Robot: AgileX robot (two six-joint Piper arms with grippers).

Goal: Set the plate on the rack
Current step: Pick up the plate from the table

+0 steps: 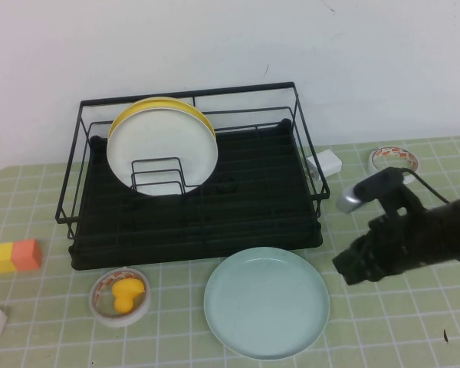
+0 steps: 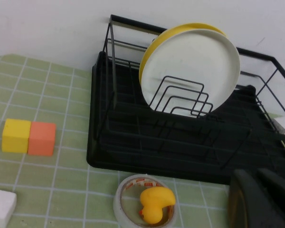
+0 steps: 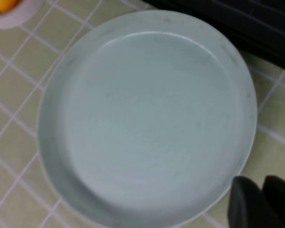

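Plate [image 1: 266,302] lying flat on bench [image 1: 383,337], at 6 o'clock of rack [image 1: 192,192]; nothing done yet. Right end effector [image 1: 351,268] near rim at 3 o'clock, slightly open, holding nothing. Left end effector [image 2: 263,199] parked, clenched. Grasp, lift, slotting all remaining.

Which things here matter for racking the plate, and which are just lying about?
Job: pale mint-green round plate, flat on the table; black wire dish rack; right gripper, beside the plate; left gripper, away from the rack.

Lying about: white plate, yellow plate, yellow duck, yellow and orange blocks.
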